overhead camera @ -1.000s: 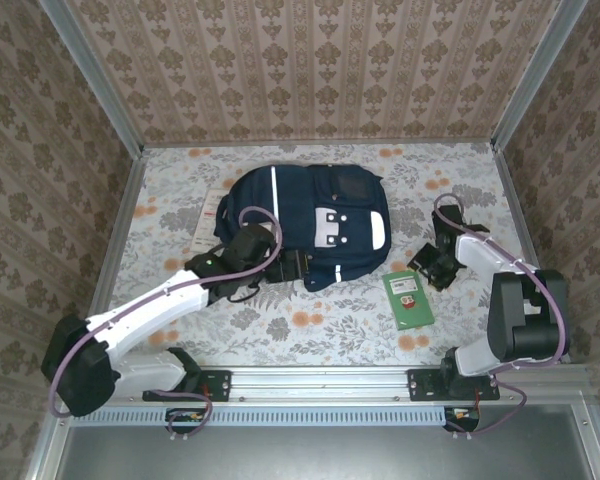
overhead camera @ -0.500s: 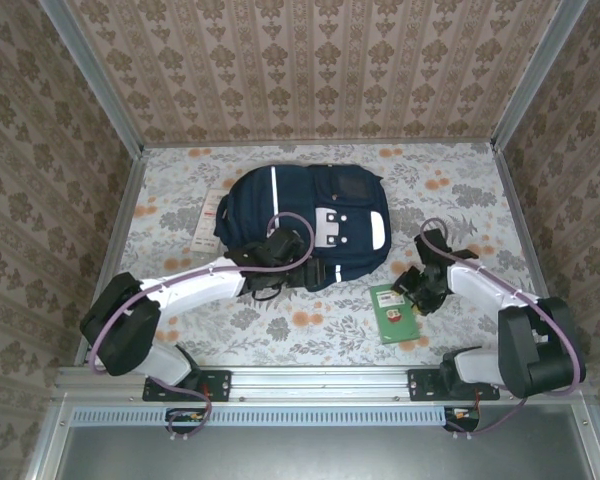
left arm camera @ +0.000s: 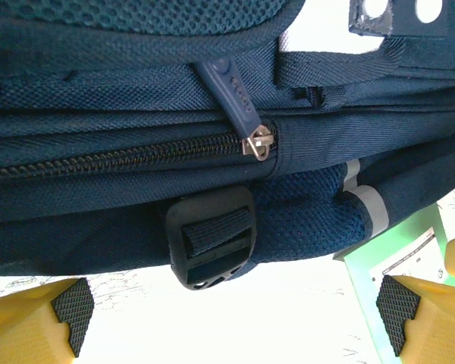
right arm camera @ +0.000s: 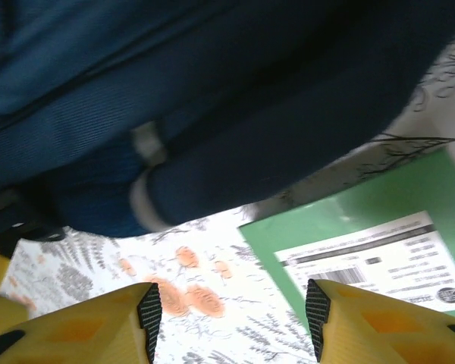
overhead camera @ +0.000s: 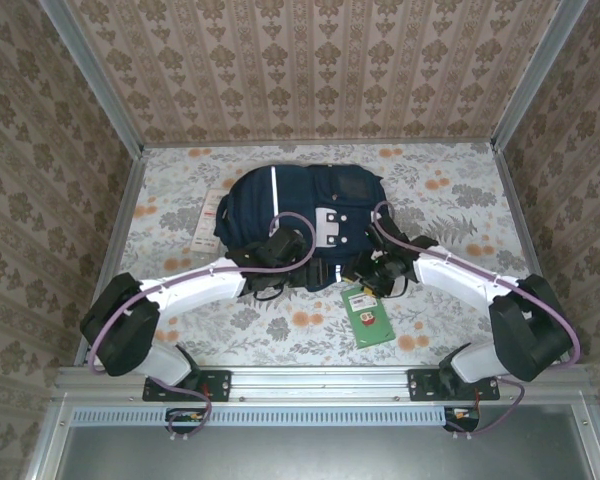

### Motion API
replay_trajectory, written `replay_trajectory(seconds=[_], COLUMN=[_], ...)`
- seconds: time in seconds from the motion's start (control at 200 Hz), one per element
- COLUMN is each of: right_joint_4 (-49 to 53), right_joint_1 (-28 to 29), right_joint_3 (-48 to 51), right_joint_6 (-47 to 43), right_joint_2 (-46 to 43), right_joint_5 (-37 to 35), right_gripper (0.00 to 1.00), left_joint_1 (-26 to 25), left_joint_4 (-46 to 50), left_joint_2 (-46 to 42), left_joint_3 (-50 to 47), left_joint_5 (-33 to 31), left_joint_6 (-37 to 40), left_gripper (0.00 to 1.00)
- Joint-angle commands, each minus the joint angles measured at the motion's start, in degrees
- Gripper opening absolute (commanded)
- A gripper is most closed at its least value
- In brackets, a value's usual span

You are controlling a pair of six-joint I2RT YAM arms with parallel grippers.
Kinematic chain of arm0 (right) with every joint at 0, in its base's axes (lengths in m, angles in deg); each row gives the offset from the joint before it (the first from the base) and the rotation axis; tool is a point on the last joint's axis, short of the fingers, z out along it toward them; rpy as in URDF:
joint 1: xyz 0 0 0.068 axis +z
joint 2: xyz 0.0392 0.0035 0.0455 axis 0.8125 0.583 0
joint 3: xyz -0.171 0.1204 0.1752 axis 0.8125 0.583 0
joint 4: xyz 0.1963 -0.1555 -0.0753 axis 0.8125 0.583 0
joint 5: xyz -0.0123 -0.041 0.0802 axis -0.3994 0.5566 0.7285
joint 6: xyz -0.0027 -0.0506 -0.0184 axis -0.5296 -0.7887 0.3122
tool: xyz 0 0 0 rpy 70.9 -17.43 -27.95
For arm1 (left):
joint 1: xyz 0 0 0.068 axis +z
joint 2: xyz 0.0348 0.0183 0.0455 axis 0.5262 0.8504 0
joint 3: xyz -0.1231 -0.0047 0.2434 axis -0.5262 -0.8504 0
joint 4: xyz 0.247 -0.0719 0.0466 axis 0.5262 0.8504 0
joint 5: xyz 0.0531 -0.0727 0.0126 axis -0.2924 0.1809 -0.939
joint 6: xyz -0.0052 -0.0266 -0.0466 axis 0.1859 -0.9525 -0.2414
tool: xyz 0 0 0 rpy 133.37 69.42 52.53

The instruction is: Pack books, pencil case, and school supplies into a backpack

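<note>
green book (overhead camera: 367,314) lying flat on tabletop (overhead camera: 450,200), long axis running near-to-far, white label end toward navy backpack (overhead camera: 280,205) | right gripper (overhead camera: 373,278) sitting spread at book's far edge | left gripper (overhead camera: 313,270) sitting spread, facing backpack's near-edge zipper (left arm camera: 259,142) | backpack lying flat mid-tabletop, bare room showing at right | white packet (overhead camera: 208,222) lying just left of it

Looked like a staged robot-lab booth: wallpapered panels (overhead camera: 310,70) in metal framing (overhead camera: 90,75) around a floral tabletop (overhead camera: 270,335), mounting rail (overhead camera: 320,385) along its near edge.
</note>
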Motion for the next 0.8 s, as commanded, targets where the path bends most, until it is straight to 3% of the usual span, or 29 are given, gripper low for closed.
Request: replay_trajectory(seconds=[0.0,0.095,0.18,0.245,0.325,0.44,0.79], right_joint_4=[7.6,8.28,8.68,9.3,8.89,7.33,3.38], right_joint_1=[-0.43,-1.85,-4.14,-5.77,-7.57,-9.13,-3.45], right_joint_3=[-0.93,0.41,1.48,2.11,2.89,3.49,0.45], right_joint_6=[-1.96,-3.01,-4.38,-5.28,-6.67,-8.49,-9.21], right_joint_2=[-1.22,-1.23,-0.85,-0.21,0.03,1.48,10.83], right_joint_5=[-6.74,-11.23,-11.99,-13.27,-14.98,-15.88,-9.41], right_gripper=[0.56,0.49,0.27,0.17,0.13,0.0,0.0], left_joint_1=[-0.35,-0.37,-0.43,-0.42,-0.44,-0.34,-0.1], left_joint_4=[0.71,1.35,2.22,2.75,3.24,3.7,4.49], left_joint_2=[-3.37,-5.33,-7.12,-8.39,-9.67,-10.91,-10.84], left_joint_3=[-1.03,-2.13,-3.07,-3.75,-4.52,-5.17,-4.71], left_joint_5=[-1.06,-1.65,-2.17,-2.64,-3.27,-3.85,-4.25], left_joint_6=[0.07,-0.1,-0.36,-0.49,-0.85,-1.16,-1.16], left_gripper=[1.0,1.0,1.0,1.0,1.0,1.0,1.0])
